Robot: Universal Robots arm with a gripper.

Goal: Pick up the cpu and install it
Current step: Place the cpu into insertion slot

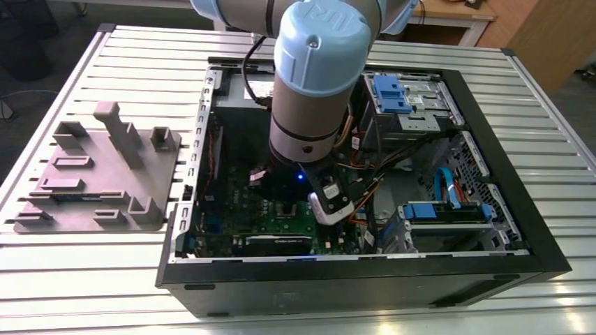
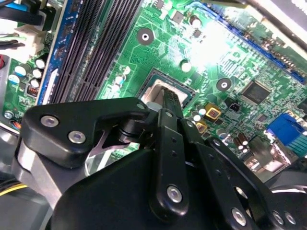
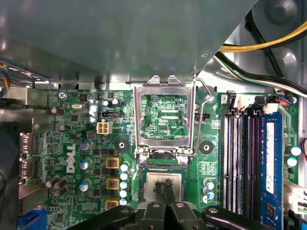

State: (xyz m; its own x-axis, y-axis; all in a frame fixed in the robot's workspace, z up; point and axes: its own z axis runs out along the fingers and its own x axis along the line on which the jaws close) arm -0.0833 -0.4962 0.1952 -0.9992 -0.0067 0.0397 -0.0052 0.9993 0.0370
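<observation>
The cpu point(image 3: 149, 180) is a small pale silver square lying flat in the socket of the green motherboard point(image 3: 72, 143). In the second wrist view the cpu point(image 2: 154, 94) peeks out past the black fingers. My gripper point(image 3: 163, 187) hangs right over the chip's middle with its two thin fingertips close together and nothing between them. In the second wrist view the gripper point(image 2: 168, 96) points down at the socket. Whether the tips touch the chip's top I cannot tell. The socket's metal load plate point(image 3: 137, 120) stands swung open beside the chip.
The arm point(image 1: 317, 84) reaches down into an open black computer case point(image 1: 521, 230) on a slatted metal table. Memory slots point(image 3: 240, 163) and cables point(image 3: 268, 48) flank the socket. A grey plastic tray with upright posts point(image 1: 93, 174) sits at the exterior view's left.
</observation>
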